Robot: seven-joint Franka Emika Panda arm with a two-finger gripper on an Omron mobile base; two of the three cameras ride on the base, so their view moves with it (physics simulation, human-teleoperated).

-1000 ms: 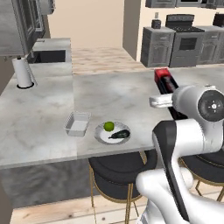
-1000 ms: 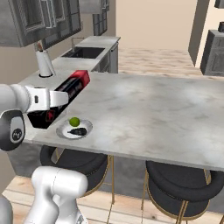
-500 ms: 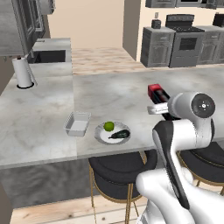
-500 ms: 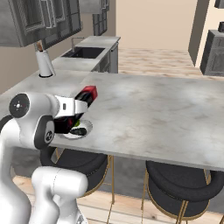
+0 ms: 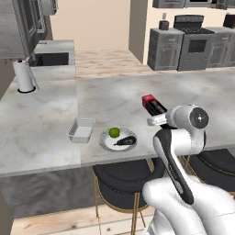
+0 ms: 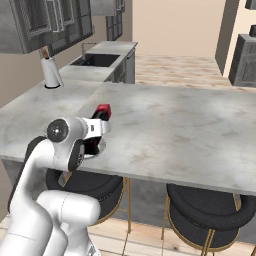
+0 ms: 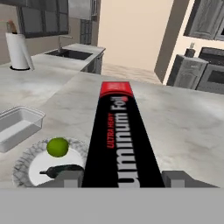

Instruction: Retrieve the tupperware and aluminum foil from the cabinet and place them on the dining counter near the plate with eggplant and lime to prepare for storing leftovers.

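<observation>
The claw [image 7: 122, 178] is being kept clamped around the middle of the foil box [image 7: 119, 138], with one finger [image 7: 70, 178] showing on each side of the box. The box is being held lengthwise, pointing away from the hand, its red far end [image 5: 148, 99] raised over the table [image 5: 114, 92]. The box is not touching the stone. Just beside the box, on its left in the hand view, the plate [image 7: 24, 168] is being seen lying on the table, with the lime [image 7: 57, 147] and the eggplant [image 7: 61, 169] resting on it. Just beyond the plate, the plastic container [image 5: 81, 130] is sitting flat on the table. Well apart, near the sink [image 5: 49, 58], a paper towel roll [image 5: 24, 76] is standing upright. Black stools [image 6: 210, 220] are tucked under the table's near edge.
</observation>
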